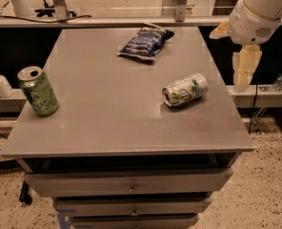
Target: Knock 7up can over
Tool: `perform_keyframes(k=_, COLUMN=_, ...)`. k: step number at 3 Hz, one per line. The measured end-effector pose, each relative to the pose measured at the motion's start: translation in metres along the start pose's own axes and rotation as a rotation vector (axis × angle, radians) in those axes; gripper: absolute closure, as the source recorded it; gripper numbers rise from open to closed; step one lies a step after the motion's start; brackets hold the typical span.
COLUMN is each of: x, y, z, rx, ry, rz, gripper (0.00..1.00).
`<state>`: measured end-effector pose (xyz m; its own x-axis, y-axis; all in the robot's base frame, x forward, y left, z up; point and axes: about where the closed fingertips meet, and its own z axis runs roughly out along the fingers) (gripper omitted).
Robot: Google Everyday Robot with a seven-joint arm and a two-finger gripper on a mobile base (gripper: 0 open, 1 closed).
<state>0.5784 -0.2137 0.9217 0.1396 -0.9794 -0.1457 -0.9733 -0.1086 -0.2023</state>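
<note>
A green can [37, 90] is standing upright near the bench's [107, 123] left edge, and a dark blue snack bag [145, 41] is lying toward the back. The 7up can [185, 89] is lying on its side right of centre, its top facing left, with bare surface all around it. The white arm [257, 13] is hanging past the right edge, its gripper [246, 67] pointing down, clear of the can; it is spread wide open.

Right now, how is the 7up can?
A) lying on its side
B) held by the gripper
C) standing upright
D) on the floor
A: the 7up can lies on its side on the table; the gripper hangs apart, past the table's right edge.
</note>
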Motion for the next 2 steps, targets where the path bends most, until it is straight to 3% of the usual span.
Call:
perform_keyframes(k=1, x=0.013, y=0.019, z=-0.032, rx=0.052, ry=-0.123, rz=0.132, gripper=0.00)
perform_keyframes(k=2, x=0.022, y=0.052, z=-0.058, rx=0.100, ry=-0.256, rz=0.264, gripper=0.00)
